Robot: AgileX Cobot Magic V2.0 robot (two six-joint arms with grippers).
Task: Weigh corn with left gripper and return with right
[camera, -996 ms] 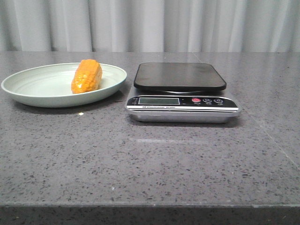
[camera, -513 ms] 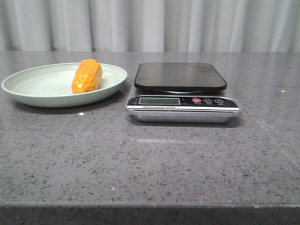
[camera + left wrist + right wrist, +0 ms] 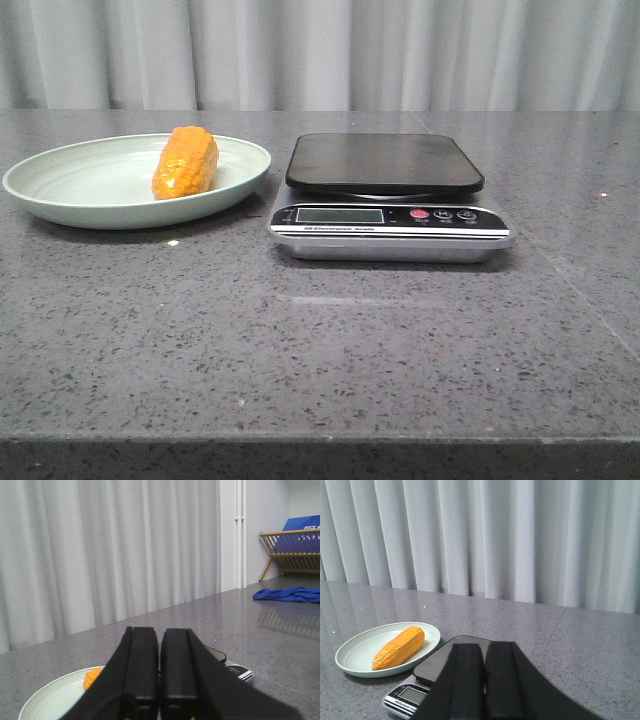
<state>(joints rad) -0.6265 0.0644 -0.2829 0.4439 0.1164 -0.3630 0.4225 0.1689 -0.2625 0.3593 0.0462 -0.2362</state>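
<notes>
Front view shows no arms, corn [image 3: 185,162] lying on plate [image 3: 70,195] left of scale [image 3: 388,200] on counter [image 3: 320,340], wrist views show left fingers [image 3: 142,670] and right fingers [image 3: 464,680] clenched empty, corn well beyond both.

- corn [image 3: 185,162]: glossy orange plastic
- plate [image 3: 60,190]: smooth, pale green
- scale [image 3: 388,205]: glossy black platform, silvery body
- counter [image 3: 320,350]: polished speckled grey stone
- left pincer [image 3: 160,667]: matt black
</notes>
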